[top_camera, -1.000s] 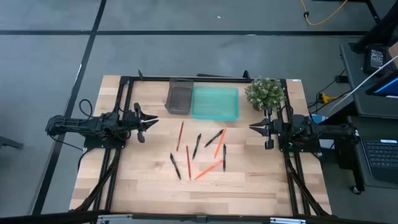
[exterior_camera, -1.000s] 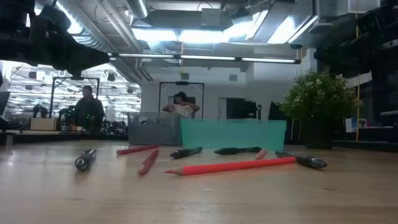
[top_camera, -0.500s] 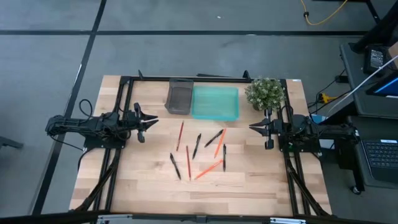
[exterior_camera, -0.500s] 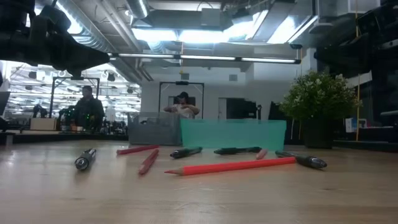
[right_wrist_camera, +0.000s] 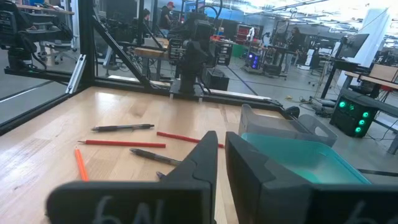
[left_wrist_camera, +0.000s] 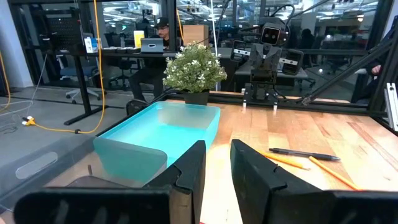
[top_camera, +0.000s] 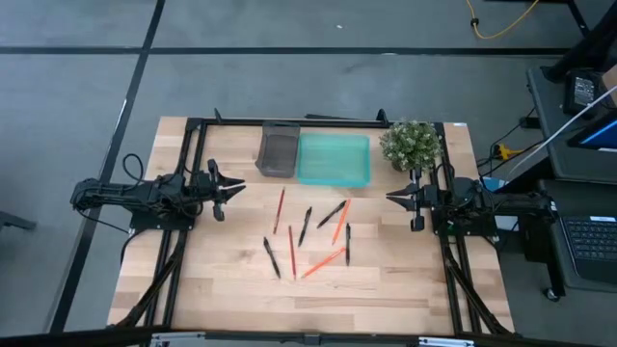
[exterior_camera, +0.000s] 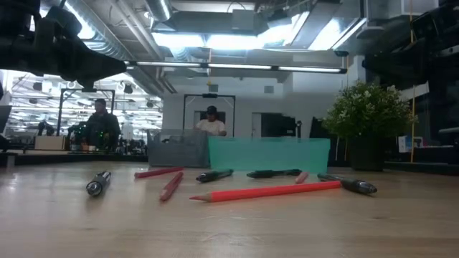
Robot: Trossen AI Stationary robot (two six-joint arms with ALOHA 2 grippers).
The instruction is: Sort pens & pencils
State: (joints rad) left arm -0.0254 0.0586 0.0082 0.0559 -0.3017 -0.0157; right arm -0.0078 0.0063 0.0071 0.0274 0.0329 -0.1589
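high view: four black pens [top_camera: 306,226], four pencils [top_camera: 323,261]; both hands slightly spread, empty.

Wooden table [top_camera: 222,289]: bare light planks, bordered by a black frame. Teal tray [top_camera: 334,159]: open-topped, at the far edge, ahead of and between the two pincers. Grey bin [top_camera: 278,152]: touching the teal tray's side nearer the left pincer. Potted plant [top_camera: 412,145]: small green bush in a dark pot, just beside the right pincer. Room beyond: two people [exterior_camera: 100,125] at desks.
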